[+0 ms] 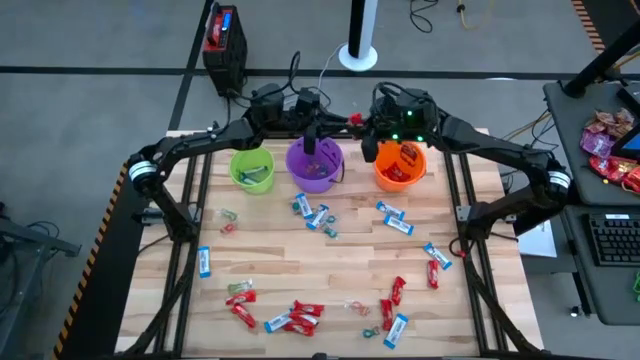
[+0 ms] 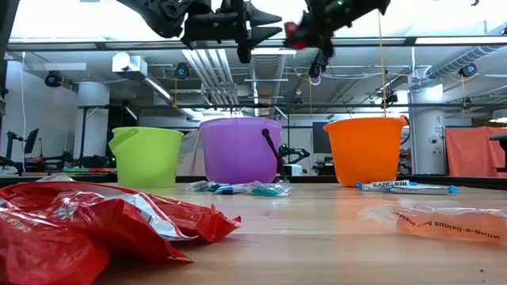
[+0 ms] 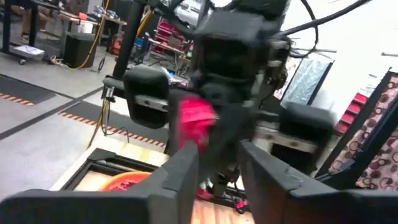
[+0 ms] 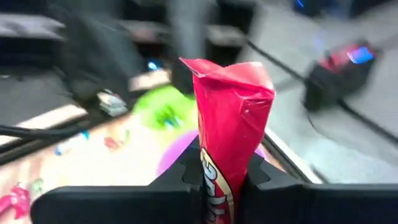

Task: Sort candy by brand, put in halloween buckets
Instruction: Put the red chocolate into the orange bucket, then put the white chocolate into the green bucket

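My right gripper (image 4: 222,169) is shut on a red-wrapped candy (image 4: 231,106) and hangs in the air between the purple bucket (image 1: 314,163) and the orange bucket (image 1: 399,165); the low view shows the candy (image 2: 294,32) high above the rims. My left gripper (image 3: 219,163) is open and holds nothing, raised over the purple bucket (image 2: 240,149) and facing the right gripper. The lime green bucket (image 1: 251,168) stands left of the purple one. Red and blue-and-white candies (image 1: 300,318) lie scattered on the table. My right gripper pinches the red candy between its two fingers at the wrapper's lower part (image 4: 219,163). The candy is lifted clear and stands up out of the fingers, its crimped end (image 4: 227,70) free beyond them.
The three buckets stand in a row along the table's far edge, each with candy inside. Loose candies (image 1: 316,215) lie over the middle and near part of the wooden table (image 1: 270,265). A red bag (image 2: 87,222) lies close before the low camera. A black box (image 1: 224,40) sits on the floor beyond.
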Robot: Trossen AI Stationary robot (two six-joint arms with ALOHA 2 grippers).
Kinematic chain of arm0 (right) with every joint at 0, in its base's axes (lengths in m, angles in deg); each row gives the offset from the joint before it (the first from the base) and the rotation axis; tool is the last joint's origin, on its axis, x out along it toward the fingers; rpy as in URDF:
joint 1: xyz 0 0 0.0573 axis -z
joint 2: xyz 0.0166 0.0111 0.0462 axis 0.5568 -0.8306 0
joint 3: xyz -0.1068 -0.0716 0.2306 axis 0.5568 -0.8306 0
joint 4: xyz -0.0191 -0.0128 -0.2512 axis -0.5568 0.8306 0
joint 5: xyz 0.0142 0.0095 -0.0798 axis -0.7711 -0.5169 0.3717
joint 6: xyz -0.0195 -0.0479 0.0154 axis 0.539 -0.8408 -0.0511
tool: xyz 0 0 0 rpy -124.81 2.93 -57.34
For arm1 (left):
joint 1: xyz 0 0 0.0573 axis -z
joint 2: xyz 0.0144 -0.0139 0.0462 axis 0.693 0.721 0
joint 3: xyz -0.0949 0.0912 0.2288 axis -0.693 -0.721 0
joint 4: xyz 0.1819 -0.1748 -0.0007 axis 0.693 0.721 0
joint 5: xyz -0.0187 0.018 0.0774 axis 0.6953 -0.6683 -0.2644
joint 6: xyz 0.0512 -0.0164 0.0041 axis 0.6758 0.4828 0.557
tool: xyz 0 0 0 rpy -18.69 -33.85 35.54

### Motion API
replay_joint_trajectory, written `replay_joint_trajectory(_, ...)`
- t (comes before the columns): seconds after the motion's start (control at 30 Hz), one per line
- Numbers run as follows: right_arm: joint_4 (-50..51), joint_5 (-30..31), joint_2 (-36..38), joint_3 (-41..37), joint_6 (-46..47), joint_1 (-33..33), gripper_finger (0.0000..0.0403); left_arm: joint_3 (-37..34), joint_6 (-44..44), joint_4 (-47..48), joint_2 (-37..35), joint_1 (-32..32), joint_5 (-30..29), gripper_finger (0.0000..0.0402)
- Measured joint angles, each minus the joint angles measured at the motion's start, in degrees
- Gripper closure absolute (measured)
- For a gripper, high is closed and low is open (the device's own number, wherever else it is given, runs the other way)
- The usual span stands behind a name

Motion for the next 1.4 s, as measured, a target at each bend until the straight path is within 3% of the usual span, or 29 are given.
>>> replay_joint_trajectory(0.23, 24.7, 7.6, 2.2, 0.0, 12.6, 3.5, 0.0374, 0.0, -0.7, 1.0, -0.1, -1.2, -0.1, 0.0232)
replay_joint_trajectory(0.37, 35.1, 9.6, 1.8, 0.0, 19.1, 4.0, 0.0369, 0.0, -4.3, 1.0, -0.4, -2.1, 0.2, 0.0219)
replay_joint_trajectory(0.5, 41.0, 11.2, 1.0, 0.0, 21.0, 4.0, 0.0335, 0.0, -6.0, 2.4, -1.2, -2.2, 3.2, 0.0217)
replay_joint_trajectory(0.6, 44.1, 11.6, 0.3, 0.0, 23.3, 4.1, 0.03, 0.0, -6.0, 7.7, -3.0, -2.1, 3.6, 0.0217)
replay_joint_trajectory(0.73, 45.0, 12.2, 0.0, -0.1, 23.5, 4.1, 0.026, 0.0, -2.8, 22.4, -7.5, -2.1, 1.6, 0.0216)
replay_joint_trajectory(0.83, 45.1, 12.9, 0.1, 0.0, 22.6, 3.9, 0.0242, 0.0, 1.0, 38.3, -12.4, -1.5, -6.5, 0.0216)
replay_joint_trajectory(0.93, 45.0, 10.8, 0.3, 1.1, 19.0, 3.7, 0.0232, 0.0, 4.4, 55.2, -17.6, 0.2, -21.0, 0.0216)
replay_joint_trajectory(1.07, 44.7, -4.2, 0.4, 2.3, 15.8, 1.0, 0.0231, 0.0, 3.4, 71.4, -23.4, 3.8, -34.2, 0.0216)
replay_joint_trajectory(1.13, 45.4, -11.2, 0.4, 2.3, 19.0, -2.0, 0.0234, -0.5, 3.5, 75.3, -25.8, 5.4, -37.6, 0.0216)
replay_joint_trajectory(1.2, 46.8, -14.0, 0.4, 2.3, 23.5, -6.6, 0.0237, -2.0, 4.5, 76.2, -28.0, 6.7, -40.5, 0.0216)
replay_joint_trajectory(1.4, 54.1, -9.9, -0.5, -0.1, 33.9, -22.7, 0.0233, -8.3, 7.8, 73.6, -34.6, 8.3, -50.1, 0.0216)
